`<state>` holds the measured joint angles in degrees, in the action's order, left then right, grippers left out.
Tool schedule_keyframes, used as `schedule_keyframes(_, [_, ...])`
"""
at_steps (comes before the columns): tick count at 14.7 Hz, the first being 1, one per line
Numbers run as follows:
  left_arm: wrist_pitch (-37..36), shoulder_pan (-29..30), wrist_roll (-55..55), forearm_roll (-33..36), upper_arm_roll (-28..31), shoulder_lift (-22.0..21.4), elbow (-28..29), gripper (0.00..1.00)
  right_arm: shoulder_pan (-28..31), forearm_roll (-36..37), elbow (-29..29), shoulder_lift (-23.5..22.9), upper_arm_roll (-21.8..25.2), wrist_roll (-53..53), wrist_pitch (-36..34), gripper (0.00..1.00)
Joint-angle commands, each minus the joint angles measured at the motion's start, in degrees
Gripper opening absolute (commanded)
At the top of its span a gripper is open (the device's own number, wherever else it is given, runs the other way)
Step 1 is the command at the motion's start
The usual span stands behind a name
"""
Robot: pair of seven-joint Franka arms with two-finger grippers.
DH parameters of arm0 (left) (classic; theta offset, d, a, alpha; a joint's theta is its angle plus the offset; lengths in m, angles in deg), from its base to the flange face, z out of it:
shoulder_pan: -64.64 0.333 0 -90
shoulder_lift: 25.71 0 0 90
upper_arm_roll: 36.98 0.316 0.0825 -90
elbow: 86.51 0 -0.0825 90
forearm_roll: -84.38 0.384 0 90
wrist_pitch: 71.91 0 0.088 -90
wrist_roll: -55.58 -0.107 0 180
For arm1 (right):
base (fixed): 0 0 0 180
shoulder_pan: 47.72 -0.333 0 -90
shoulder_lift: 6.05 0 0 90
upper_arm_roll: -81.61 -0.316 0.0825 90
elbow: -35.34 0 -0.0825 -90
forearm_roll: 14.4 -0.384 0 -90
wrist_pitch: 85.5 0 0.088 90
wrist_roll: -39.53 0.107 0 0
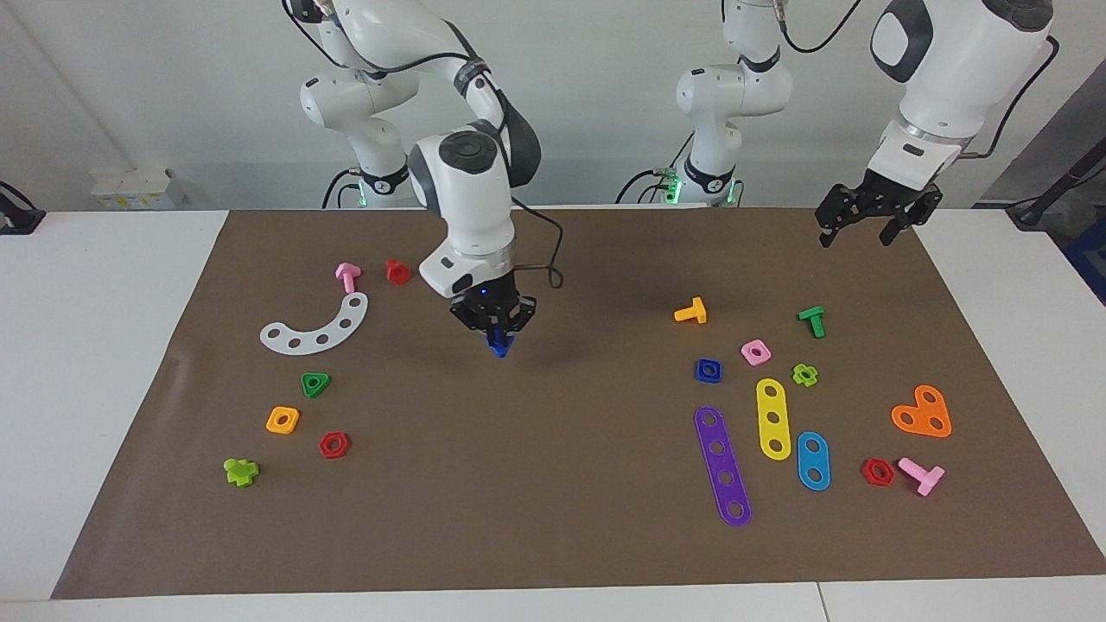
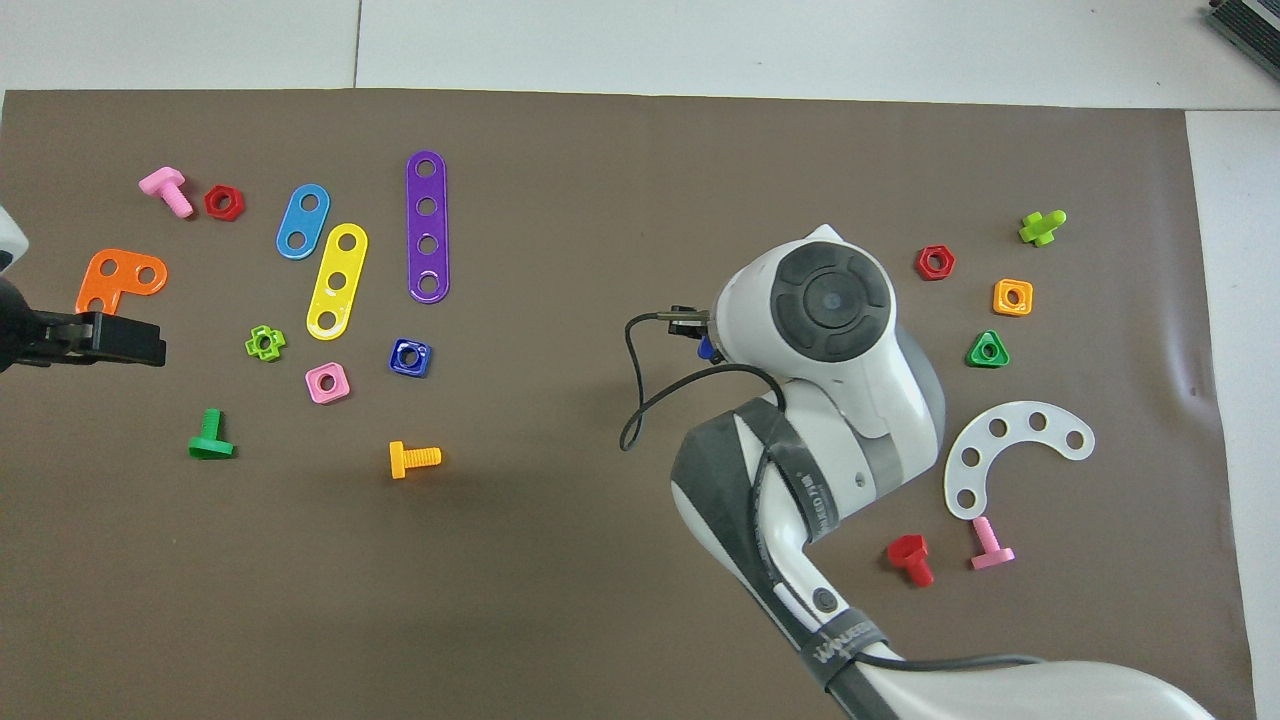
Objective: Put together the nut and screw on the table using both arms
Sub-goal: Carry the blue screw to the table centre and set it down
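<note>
The right gripper (image 1: 499,339) has its fingers clamped on the dark-blue screw (image 1: 499,348), which pokes out just below the fingertips, held in the air over the bare brown mat (image 1: 553,484). The nut (image 1: 708,370) lies flat on the mat well apart from those fingers, toward the left arm's end, just beside a pink square nut (image 1: 755,352). The left gripper (image 1: 867,226) hangs with its fingers spread wide, holding nothing, over the mat's edge.

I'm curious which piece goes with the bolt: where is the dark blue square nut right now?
The dark blue nut lies on the brown mat toward the left arm's end of the table, beside the pink square nut, just nearer the robots than the purple strip.
</note>
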<state>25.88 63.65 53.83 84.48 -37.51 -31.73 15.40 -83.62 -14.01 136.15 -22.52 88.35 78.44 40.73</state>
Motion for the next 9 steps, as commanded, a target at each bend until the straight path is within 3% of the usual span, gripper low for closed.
schedule_keyframes(1, [3.7,0.8,-0.7,-0.4,-0.2,-1.0,1.1,1.0,-2.3,1.1,-2.4,-3.7,0.2,5.2,1.7,0.0])
schedule_keyframes(5, [4.7,0.6,-0.5,-0.5,-0.4,-0.8,1.2,1.0,-7.1,6.7,-1.9,-8.9,0.2,15.0,6.1,0.0])
schedule_keyframes(9, [4.0,-0.2,-0.5,-0.6,-0.5,-0.7,1.7,1.0,-7.6,7.3,0.4,-9.6,0.2,16.1,8.9,0.0])
